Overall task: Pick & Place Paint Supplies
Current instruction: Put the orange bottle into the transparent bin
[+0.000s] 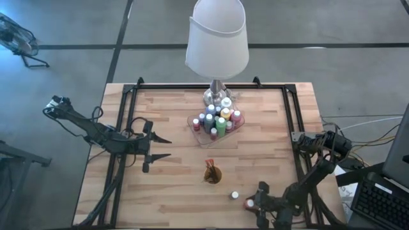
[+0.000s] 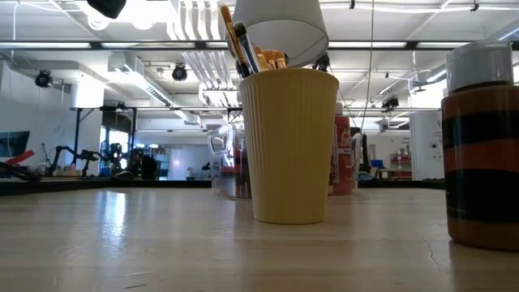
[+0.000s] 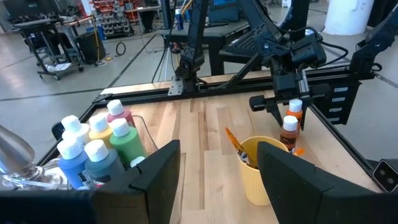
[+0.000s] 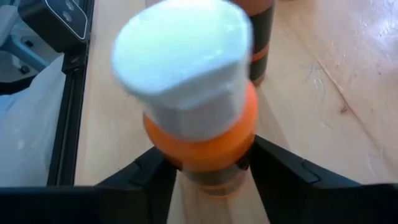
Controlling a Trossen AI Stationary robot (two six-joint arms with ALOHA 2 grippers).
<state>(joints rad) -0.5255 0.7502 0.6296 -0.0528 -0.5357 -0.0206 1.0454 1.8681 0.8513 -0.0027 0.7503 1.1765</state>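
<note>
A clear tray [image 1: 193, 122] at the table's middle holds several white-capped paint bottles [image 1: 217, 120], which also show in the left wrist view [image 3: 99, 149]. A yellowish cup [image 1: 213, 174] in front of it holds brushes [image 2: 243, 45]. One orange bottle [image 1: 235, 195] stands on its base near the front edge and shows in the low view [image 2: 480, 154]. My right gripper [image 1: 250, 204] is shut on a second orange, white-capped bottle [image 4: 199, 124] beside it. My left gripper [image 1: 163, 147] is open and empty, left of the cup. My right gripper pinches the orange bottle's body just below its shoulder [image 4: 208, 177], one finger [image 4: 152, 171] on each side. The fingers come from the table's right, slanting down. The bottle stands upright with its white cap [image 4: 183, 62] up. Whether its base is on the table cannot be told.
A lamp with a white shade [image 1: 217, 38] stands on its base [image 1: 217, 96] just behind the tray. A black frame rail [image 1: 211, 86] runs along the table's far, left and right edges. Bare wood lies between the cup and my left gripper.
</note>
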